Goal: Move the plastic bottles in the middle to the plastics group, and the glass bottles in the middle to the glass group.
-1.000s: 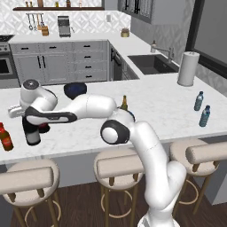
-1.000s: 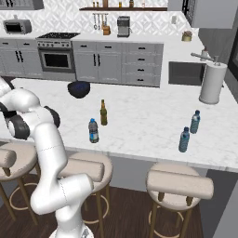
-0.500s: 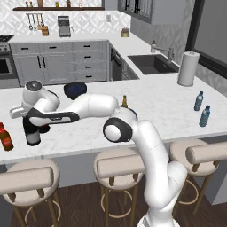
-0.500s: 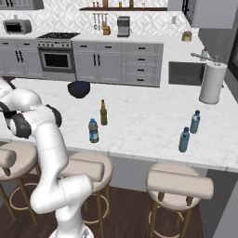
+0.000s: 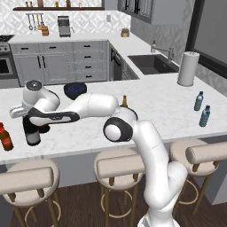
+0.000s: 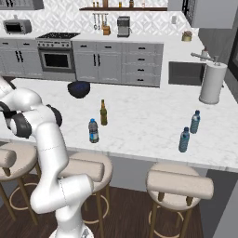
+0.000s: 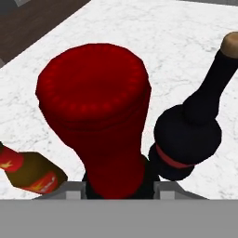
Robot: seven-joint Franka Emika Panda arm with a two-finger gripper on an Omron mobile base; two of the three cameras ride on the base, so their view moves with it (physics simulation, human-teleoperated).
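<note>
My gripper point(image 5: 31, 123) is far out to the left over the counter, open around the neck of the tall dark wine bottle point(image 5: 32, 135), which stands upright. Its red neck foil point(image 7: 95, 107) rises in the middle of the hand view. Close beside it are the squat round-bellied dark bottle point(image 7: 187, 135) and the small orange-red bottle point(image 7: 31, 172) point(image 5: 5, 137) of the glass group. The slim amber beer bottle point(image 6: 103, 113) point(image 5: 124, 101) and a small water bottle point(image 6: 93, 130) stand mid-counter. Two blue-labelled water bottles point(image 6: 195, 122) point(image 6: 184, 140) stand at the right.
A dark bowl point(image 6: 78, 88) sits behind the middle bottles. A paper towel roll point(image 6: 212, 82) and the sink point(image 5: 153, 63) are at the far right. Stools point(image 5: 119, 164) line the counter's near edge. My arm stretches low across the counter's left half.
</note>
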